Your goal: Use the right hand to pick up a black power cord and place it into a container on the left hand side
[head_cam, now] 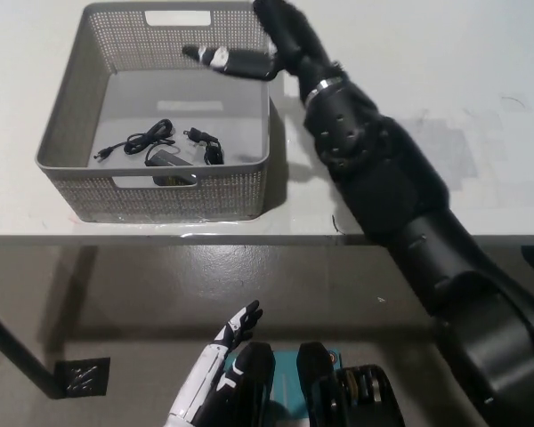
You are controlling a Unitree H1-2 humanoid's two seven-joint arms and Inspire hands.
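The black power cord [165, 149] lies loose on the floor of the grey mesh basket [64, 138], its adapter block near the front wall and its cable trailing left. My black right hand [271, 40] is raised over the basket's far right corner, open, with nothing in it; one finger reaches left over the basket's inside and the upper part of the hand runs off the top edge. My white left hand [215, 363] rests low below the table edge, fingers apart and holding nothing.
The basket stands on the left part of a white table [445, 107], close to its front edge. A greyish patch [454, 151] and faint tape marks show on the table to the right. Below the table edge is bare floor [116, 294].
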